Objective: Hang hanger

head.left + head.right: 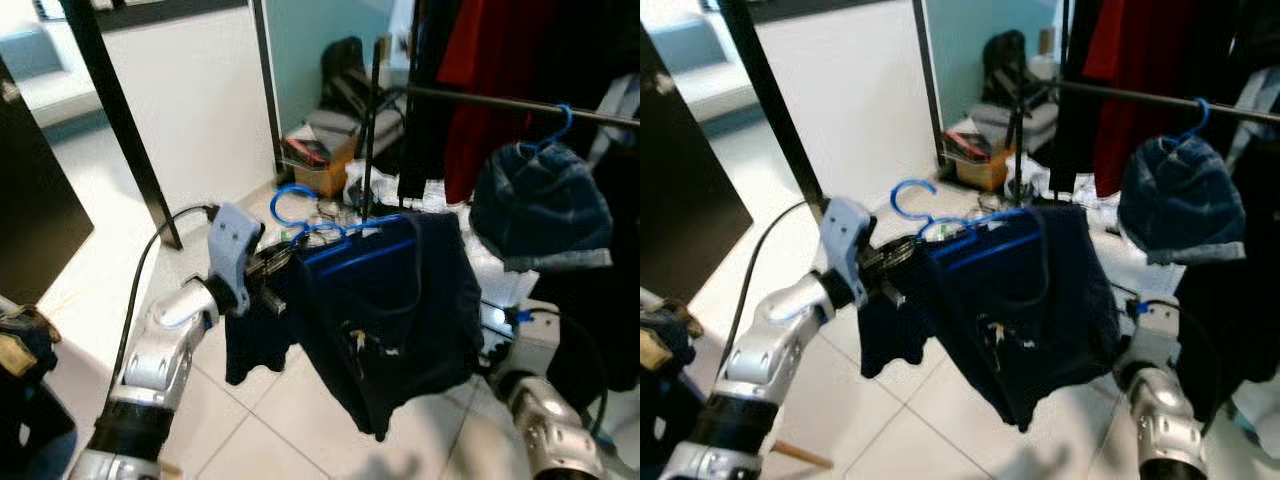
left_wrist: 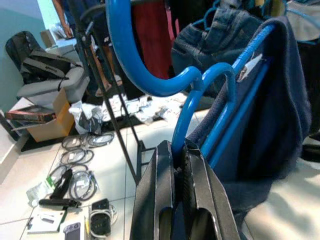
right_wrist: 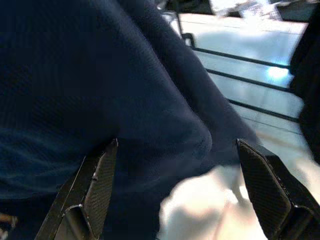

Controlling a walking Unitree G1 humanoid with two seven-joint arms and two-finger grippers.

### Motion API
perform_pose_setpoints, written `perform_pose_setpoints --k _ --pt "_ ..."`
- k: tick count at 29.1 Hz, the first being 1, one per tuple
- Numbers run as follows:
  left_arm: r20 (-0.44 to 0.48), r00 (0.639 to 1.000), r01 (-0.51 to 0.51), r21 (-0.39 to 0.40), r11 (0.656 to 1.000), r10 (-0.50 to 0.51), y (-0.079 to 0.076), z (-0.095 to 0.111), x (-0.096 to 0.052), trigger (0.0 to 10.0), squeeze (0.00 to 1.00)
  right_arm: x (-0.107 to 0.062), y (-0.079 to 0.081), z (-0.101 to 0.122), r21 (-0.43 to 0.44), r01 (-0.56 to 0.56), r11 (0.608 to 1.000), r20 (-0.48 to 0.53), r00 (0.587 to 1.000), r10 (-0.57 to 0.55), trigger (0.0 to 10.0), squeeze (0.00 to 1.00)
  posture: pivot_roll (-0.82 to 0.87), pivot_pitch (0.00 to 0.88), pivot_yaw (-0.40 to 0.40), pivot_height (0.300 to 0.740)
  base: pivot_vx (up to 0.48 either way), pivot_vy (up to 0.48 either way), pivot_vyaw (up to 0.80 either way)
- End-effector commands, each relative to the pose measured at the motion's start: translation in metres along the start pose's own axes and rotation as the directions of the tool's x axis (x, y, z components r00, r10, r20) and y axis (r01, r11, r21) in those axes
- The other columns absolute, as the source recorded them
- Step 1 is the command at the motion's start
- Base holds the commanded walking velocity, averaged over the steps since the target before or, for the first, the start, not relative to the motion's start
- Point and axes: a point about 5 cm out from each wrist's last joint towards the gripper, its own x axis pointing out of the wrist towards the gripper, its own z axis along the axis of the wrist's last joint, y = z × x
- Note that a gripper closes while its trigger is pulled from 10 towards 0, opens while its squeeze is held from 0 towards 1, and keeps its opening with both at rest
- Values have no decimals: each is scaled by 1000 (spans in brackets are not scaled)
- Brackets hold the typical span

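Our left pincer [image 1: 268, 262], clamped on the blue hanger [image 1: 345, 235] bearing a navy garment [image 1: 395, 310], holds its hook [image 1: 290, 200] below and left of the clothes rail [image 1: 470, 100], while the right pincer [image 3: 175, 185] gapes apart beneath.

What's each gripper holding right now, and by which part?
The left gripper pinches the blue hanger at its neck, below the hook. The right gripper is open beside the dark navy garment, holding nothing.

Bright daylight on the white floor tiles [image 1: 250, 410], glare washing out the tiles beyond the dark garment [image 3: 100, 100], garment folds nearly black, soft blur in both eye views, close black fingers [image 2: 160, 200] slightly unfocused
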Motion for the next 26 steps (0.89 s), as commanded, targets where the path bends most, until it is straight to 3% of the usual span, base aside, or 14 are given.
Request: perform_pose_setpoints --k 1,5,12,19,26 --pt "20 999 -26 21 999 26 6 5 1 10000 0 0 -2 -2 -13 12 1000 2 1000 -12 10000 0 -94 22 54 740 390 0 0" --pt "-2 996 -89 56 994 89 25 2 -7 10000 0 3 -10 -9 -66 46 997 -26 999 -48 10000 0 -95 19 46 740 393 0 0" --pt "-27 990 -136 96 986 139 35 -3 -14 10000 0 6 -18 -10 -75 69 995 -40 997 -72 10000 0 -100 18 9 740 393 0 -675" --pt "0 995 -102 147 984 104 26 6 -7 10000 0 10 -20 -1 -93 74 993 -20 997 -76 10000 0 -98 13 -8 740 393 0 -788" --pt "42 999 3 182 983 -11 3 21 15 10000 0 15 -22 5 -97 87 992 -6 996 -88 10000 0 -97 2 0 740 389 0 -788"
